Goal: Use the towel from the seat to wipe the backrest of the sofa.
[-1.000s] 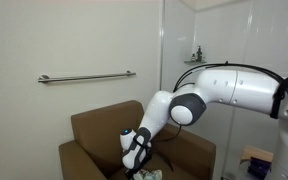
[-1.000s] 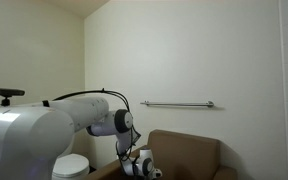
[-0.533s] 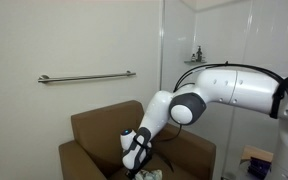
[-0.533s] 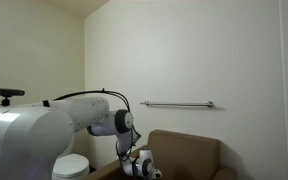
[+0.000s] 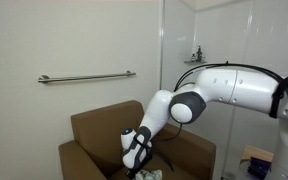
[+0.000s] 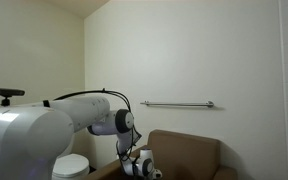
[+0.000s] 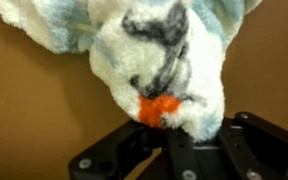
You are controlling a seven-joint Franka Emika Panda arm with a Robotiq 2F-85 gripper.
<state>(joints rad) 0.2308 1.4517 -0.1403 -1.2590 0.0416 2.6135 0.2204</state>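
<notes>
The towel [image 7: 154, 60] is fluffy white with pale blue, grey and orange patches and fills the upper wrist view. Its lower end sits between the black fingers [image 7: 179, 155] of my gripper [image 7: 199, 140], which is shut on it. Brown sofa fabric [image 7: 34, 110] lies behind it. In both exterior views the gripper [image 5: 136, 160] [image 6: 142, 168] is low over the seat of the brown sofa, in front of the backrest [image 5: 104, 120] [image 6: 184, 145]. A bit of the towel [image 5: 144, 175] shows under the gripper at the frame's bottom edge.
A metal grab rail [image 5: 84, 77] [image 6: 179, 103] is fixed to the wall above the backrest. A white wall with a small shelf [image 5: 196, 57] stands beside the sofa. A white round object [image 6: 72, 165] stands beside the sofa arm.
</notes>
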